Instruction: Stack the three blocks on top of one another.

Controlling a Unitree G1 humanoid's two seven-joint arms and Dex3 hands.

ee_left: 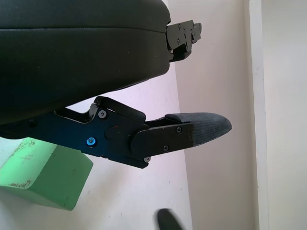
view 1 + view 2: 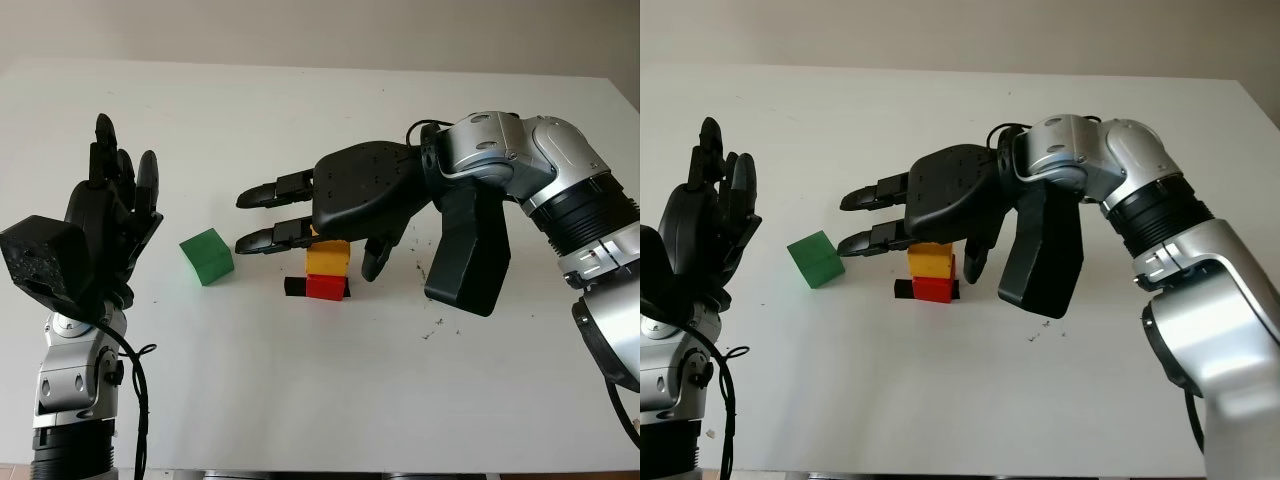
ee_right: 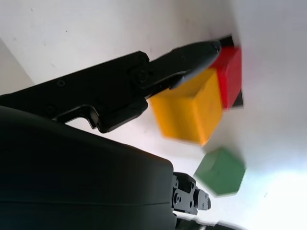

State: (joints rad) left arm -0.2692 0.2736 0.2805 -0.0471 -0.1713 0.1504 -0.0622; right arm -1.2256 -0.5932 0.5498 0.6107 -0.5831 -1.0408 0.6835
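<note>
1. The yellow cube-shaped block (image 2: 327, 258) sits on the red cube-shaped block (image 2: 324, 287) at frame centre; the black right hand (image 2: 330, 215) hovers over it, uncurled and holding nothing. Lift clear without nudging.
2. Fetch the green cube-shaped block (image 2: 207, 256), centre-left on the white table (image 2: 300, 400).
3. The black left hand (image 2: 105, 220), raised at left, is empty.

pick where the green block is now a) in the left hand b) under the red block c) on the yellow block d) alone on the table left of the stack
d: the green block sits by itself on the table, left of the yellow block stacked on the red block.
</note>
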